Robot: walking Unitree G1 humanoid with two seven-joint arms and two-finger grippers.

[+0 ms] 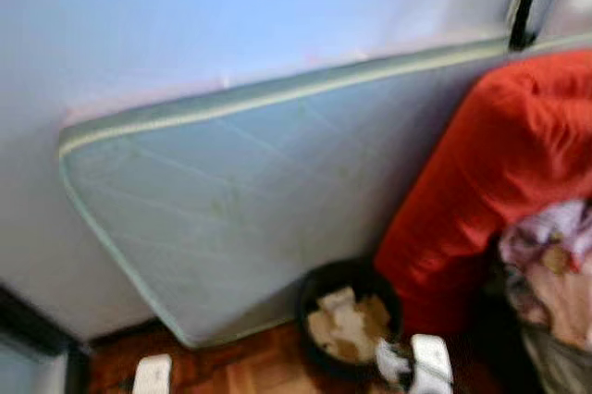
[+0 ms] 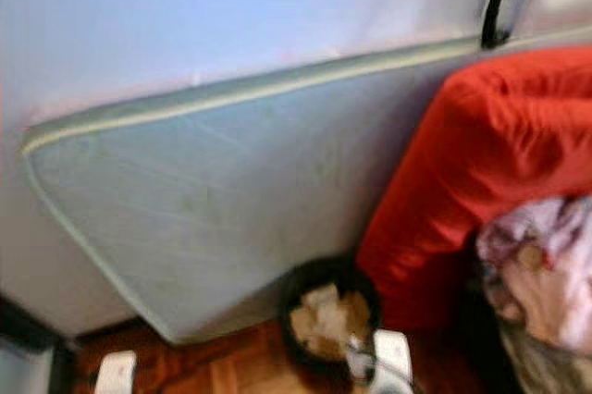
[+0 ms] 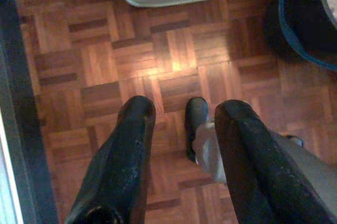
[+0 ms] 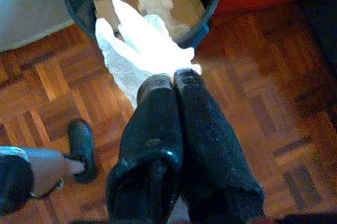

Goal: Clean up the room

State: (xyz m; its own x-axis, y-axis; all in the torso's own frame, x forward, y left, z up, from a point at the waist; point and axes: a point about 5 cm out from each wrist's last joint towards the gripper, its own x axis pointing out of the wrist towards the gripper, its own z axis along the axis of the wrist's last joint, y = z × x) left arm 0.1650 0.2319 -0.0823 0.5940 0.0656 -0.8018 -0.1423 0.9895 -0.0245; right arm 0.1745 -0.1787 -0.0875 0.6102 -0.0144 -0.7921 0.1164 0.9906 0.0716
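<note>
Right gripper (image 4: 168, 79) fingers pinch crumpled plastic wrap (image 4: 139, 50) over the black bin (image 4: 208, 11).

Mattress (image 1: 250, 209) across the frame centre: pale grey-green, faint diagonal quilt lines, lighter cream-green piping on the edge. Wall (image 1: 231, 15) along the top: pale blue-white. Cushion (image 1: 490, 172) at right: bright red, plain. Bin (image 1: 350, 320) at bottom centre: black, with a blue rim band in the left wrist view; beige and tan paper (image 1: 344, 323) inside. Cloth pile (image 1: 555, 274) at lower right: pale pink and lilac, blotchy. Floor (image 3: 158, 61): reddish-brown wood parquet, basket-weave squares. Right gripper (image 4: 176, 77): black fingers pinched on a white translucent plastic scrap (image 4: 139, 50). Left gripper (image 3: 181, 113): black, scuffed fingers.
</note>
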